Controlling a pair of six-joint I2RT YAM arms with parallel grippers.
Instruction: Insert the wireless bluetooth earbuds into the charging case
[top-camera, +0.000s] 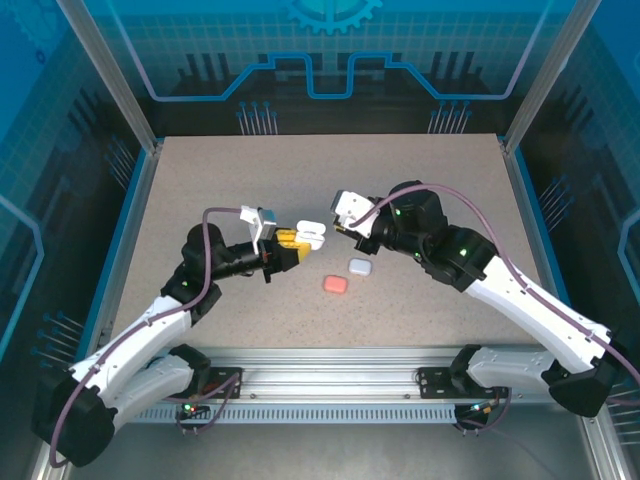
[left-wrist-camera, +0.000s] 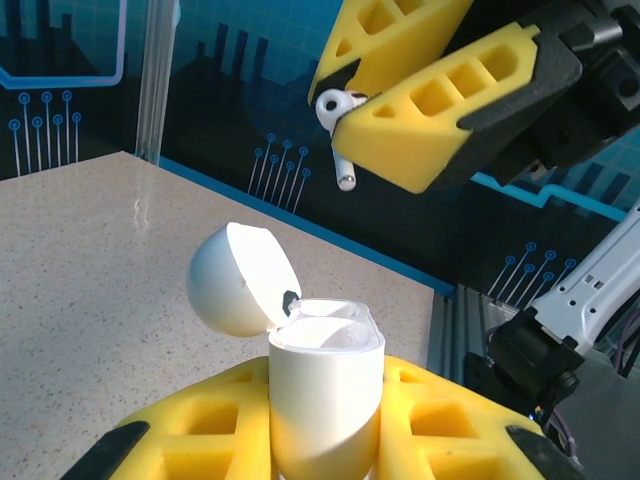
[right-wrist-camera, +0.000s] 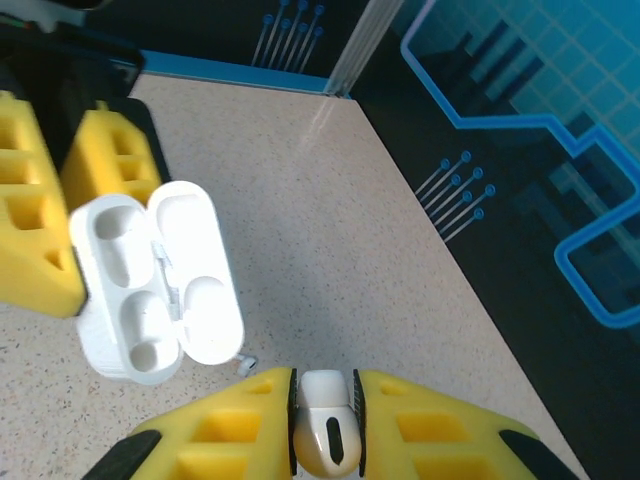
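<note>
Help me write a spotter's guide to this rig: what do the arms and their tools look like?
The left arm and right arm match: white shells near the base, black joints further out, a mauve cable looping along each. The left tool and right tool have chunky yellow fingers with rectangular cut-outs, on black mounts.
</note>
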